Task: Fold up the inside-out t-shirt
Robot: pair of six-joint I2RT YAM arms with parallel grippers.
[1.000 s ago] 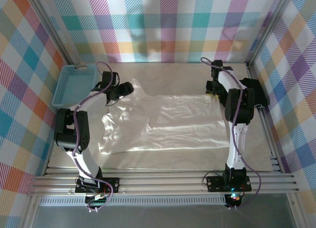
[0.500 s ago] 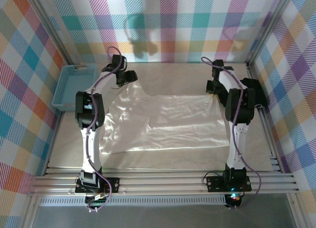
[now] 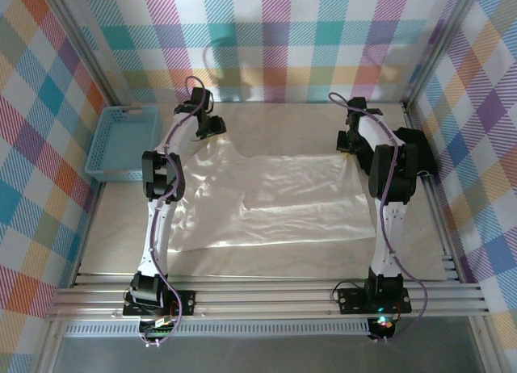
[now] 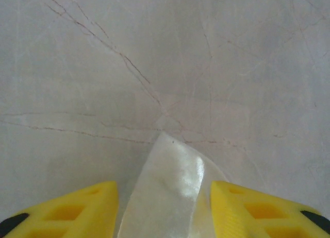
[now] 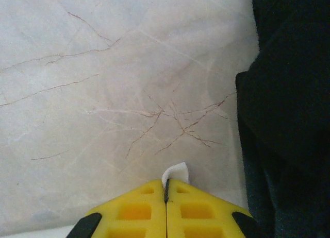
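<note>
Top external view, entry: the inside-out t-shirt [image 3: 275, 199] lay spread across the table [image 3: 283, 123]. My left gripper [image 3: 212, 127] had swung across to the shirt's far-left corner, its jaws narrowing but still apart around the fabric. My right gripper [image 5: 166, 196] had just clamped the far-right corner. I judged both far corners nearly secured for the fold.

Pastel plaid walls [image 3: 266, 34] enclose a pale veined tabletop [image 3: 283, 119].

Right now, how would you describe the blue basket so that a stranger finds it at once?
Start at the pale marble table, then go to its far left corner. The blue basket lies there, left of the white t-shirt; it alone is blue and latticed.
</note>
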